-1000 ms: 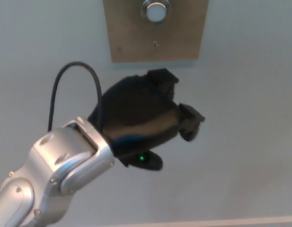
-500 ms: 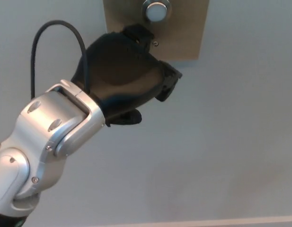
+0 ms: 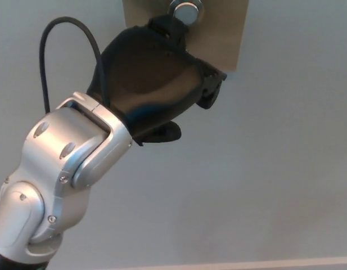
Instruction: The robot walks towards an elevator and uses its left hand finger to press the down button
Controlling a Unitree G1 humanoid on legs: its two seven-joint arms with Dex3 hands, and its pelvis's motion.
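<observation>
1. left hand [image 3: 153, 79] is now sitting much higher than a second ago, when it was hanging below the metal panel [image 3: 225, 39]. over the last half second it is edging up a little more and now overlapping the panel's lower left part.
2. down button [image 3: 186, 8] is sitting at the top of the panel: round, silver rim, pale centre. the frame edge is cutting off its upper part.
3. upper finger [image 3: 170, 25] is pointing up, and its tip is meeting the button's lower rim. real contact is hard to confirm from this angle.
4. the hand is holding nothing and its digits are spreading apart. the second finger [image 3: 211, 89] is bending off to the picture's right and the thumb [image 3: 165, 133] is poking out underneath.
5. the back of the hand is facing the camera, hiding the palm and the panel's lower middle, including the small dot seen there earlier.
6. any marking on the button or panel is proving too blurred or cut off to read.
7. black cable [image 3: 45, 50] is looping up from the silver wrist [image 3: 77, 152] and over the hand. the arm is getting cropped at the bottom left.
8. pale wall [image 3: 285, 157] is filling the rest.
</observation>
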